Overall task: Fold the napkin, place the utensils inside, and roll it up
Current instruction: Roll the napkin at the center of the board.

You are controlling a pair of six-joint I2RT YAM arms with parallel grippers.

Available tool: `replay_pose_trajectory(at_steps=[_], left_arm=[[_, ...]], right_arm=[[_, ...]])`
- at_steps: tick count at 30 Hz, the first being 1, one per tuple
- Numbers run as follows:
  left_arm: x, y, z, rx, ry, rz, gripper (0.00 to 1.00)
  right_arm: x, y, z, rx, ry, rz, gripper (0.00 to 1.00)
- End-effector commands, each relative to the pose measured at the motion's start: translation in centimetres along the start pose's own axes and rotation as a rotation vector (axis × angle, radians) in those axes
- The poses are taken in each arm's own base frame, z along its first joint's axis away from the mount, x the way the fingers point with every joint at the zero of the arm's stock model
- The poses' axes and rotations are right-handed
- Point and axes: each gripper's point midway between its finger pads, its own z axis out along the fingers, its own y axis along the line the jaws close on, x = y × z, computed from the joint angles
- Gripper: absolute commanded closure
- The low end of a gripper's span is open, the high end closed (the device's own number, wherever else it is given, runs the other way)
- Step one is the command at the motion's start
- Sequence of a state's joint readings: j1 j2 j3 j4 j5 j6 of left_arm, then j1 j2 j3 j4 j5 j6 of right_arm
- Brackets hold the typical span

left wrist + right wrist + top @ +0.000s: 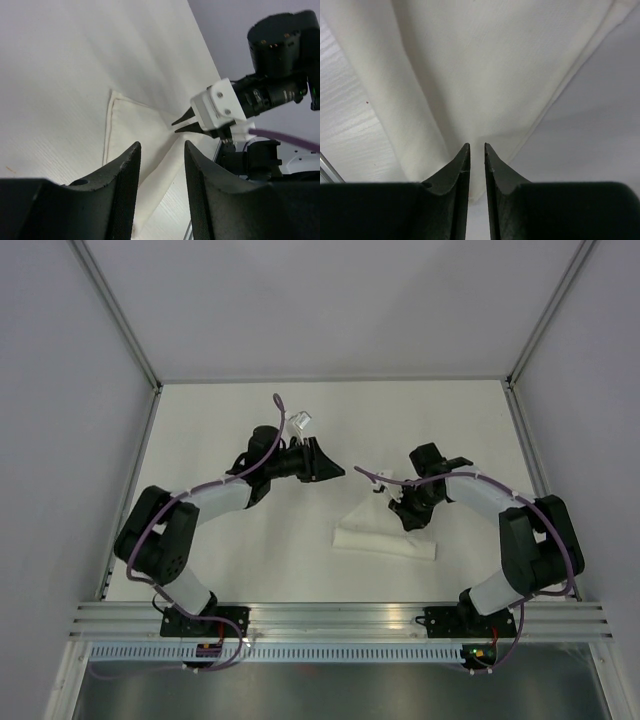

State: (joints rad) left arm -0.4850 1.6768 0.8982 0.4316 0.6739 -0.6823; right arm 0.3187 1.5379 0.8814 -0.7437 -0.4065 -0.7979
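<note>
One napkin (385, 540), two grippers, open table (240, 425) around them.
We see the single folded napkin lying right of centre in the top view, well in from the table's edges, with bare surface above it and to its left. The right gripper (476, 150) stands narrow, just over the napkin, holding no cloth. The left gripper (335, 470) hangs half-open and empty, up-left of the napkin and not touching it.

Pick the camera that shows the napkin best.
Top external: the whole napkin is in frame, one part hidden by the right gripper. Left wrist shows one hemmed corner; right wrist close-up cloth with table on both sides.
</note>
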Motion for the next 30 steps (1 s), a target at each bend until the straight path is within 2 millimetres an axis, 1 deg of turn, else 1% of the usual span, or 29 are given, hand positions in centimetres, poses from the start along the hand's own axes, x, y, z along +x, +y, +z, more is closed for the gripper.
replay_pose_trajectory(at_steps=[1,2,3,4,5,6,7,8,9,10,11,12,13,14,16,17,18,19,20,21,22,23,24,25,26,27,28,30], left_arm=[[-2.0,-1.0,-1.9,-0.024,-0.159,0.159,0.53],[-1.3,-0.5,-2.4,-0.045,-0.173,0.151,0.53],[-1.3,-0.7,-2.8,-0.046,-0.192,0.154,0.53],[-0.8,-0.9,-3.5,-0.045,-0.207,0.153,0.53],[-0.9,-1.5,-3.7,-0.031,-0.234,0.174,0.53],[-0.4,-2.0,-3.9,-0.018,-0.24,0.187,0.53],[2.0,-3.1,-3.5,0.002,-0.206,0.237,0.53],[3.0,-3.6,-3.4,-0.014,-0.182,0.268,0.52],[4.3,-4.2,-2.9,-0.001,-0.134,0.34,0.53],[6.5,-6.4,-1.9,0.062,-0.069,0.378,0.55],[8.1,-5.9,-1.4,0.033,-0.017,0.38,0.55],[9.0,-6.3,-1.0,0.043,0.004,0.395,0.55],[9.9,-6.5,-0.8,0.051,0.023,0.397,0.55],[9.9,-6.3,-0.8,0.037,0.014,0.388,0.55],[9.6,-6.4,-0.9,0.037,-0.011,0.387,0.54],[9.1,-6.8,-0.7,0.046,-0.012,0.403,0.54],[9.4,-7.4,-0.4,0.069,0.015,0.418,0.54],[9.9,-8.0,-0.1,0.094,0.048,0.441,0.54],[10.3,-8.1,0.3,0.081,0.071,0.473,0.54],[11.1,-7.8,0.8,0.074,0.107,0.569,0.53],[12.7,-9.0,1.4,0.078,0.166,0.617,0.5],[12.8,-8.6,2.0,0.028,0.166,0.664,0.48],[13.4,-8.7,2.4,0.031,0.183,0.736,0.43],[14.6,-9.1,3.0,0.01,0.185,0.791,0.41],[15.0,-9.3,3.3,0.002,0.183,0.833,0.4],[15.6,-9.1,3.3,0.003,0.186,0.899,0.38],[16.3,-9.1,3.5,-0.009,0.185,0.933,0.38],[16.9,-8.8,3.4,-0.016,0.197,0.985,0.38]], right_arm=[[-2.5,-2.0,-0.8,0.052,-0.036,0.058,0.77],[-2.7,-2.2,-0.9,0.055,-0.035,0.08,0.77],[-2.7,-2.4,-0.7,0.054,-0.028,0.099,0.77],[-3.1,-2.9,-0.9,0.067,-0.031,0.107,0.77],[-3.2,-3.1,-0.9,0.075,-0.031,0.125,0.77],[-3.4,-3.1,-1.0,0.077,-0.032,0.13,0.78],[-3.6,-3.1,-1.1,0.073,-0.04,0.133,0.78],[-3.8,-2.9,-1.3,0.067,-0.045,0.127,0.78],[-4.0,-2.9,-1.7,0.072,-0.057,0.123,0.77],[-4.4,-3.0,-2.0,0.08,-0.066,0.121,0.76],[-4.6,-3.1,-2.2,0.081,-0.069,0.118,0.76],[-4.5,-2.7,-2.5,0.063,-0.053,0.114,0.77],[-5.2,-2.8,-3.1,0.064,-0.072,0.107,0.78],[-5.4,-2.7,-3.6,0.064,-0.083,0.102,0.77],[-6.1,-2.0,-5.2,0.065,-0.116,0.056,0.7],[-6.4,-1.6,-6.1,0.077,-0.14,0.037,0.66],[-6.4,-1.7,-6.4,0.094,-0.142,0.033,0.64],[-6.4,-1.9,-6.5,0.111,-0.141,0.033,0.64],[-6.0,-2.3,-6.6,0.132,-0.117,0.036,0.64],[-5.9,-2.4,-6.6,0.137,-0.112,0.034,0.64],[-6.0,-2.6,-6.7,0.14,-0.11,0.042,0.65],[-5.9,-2.9,-6.7,0.137,-0.11,0.06,0.65],[-5.9,-3.2,-6.7,0.137,-0.11,0.069,0.65],[-6.1,-3.7,-7.1,0.148,-0.118,0.09,0.65],[-6.2,-4.1,-7.0,0.151,-0.118,0.101,0.66],[-6.3,-4.5,-7.3,0.159,-0.125,0.109,0.66],[-6.2,-5.0,-7.5,0.165,-0.129,0.128,0.66],[-6.1,-5.5,-7.8,0.165,-0.135,0.147,0.66]])
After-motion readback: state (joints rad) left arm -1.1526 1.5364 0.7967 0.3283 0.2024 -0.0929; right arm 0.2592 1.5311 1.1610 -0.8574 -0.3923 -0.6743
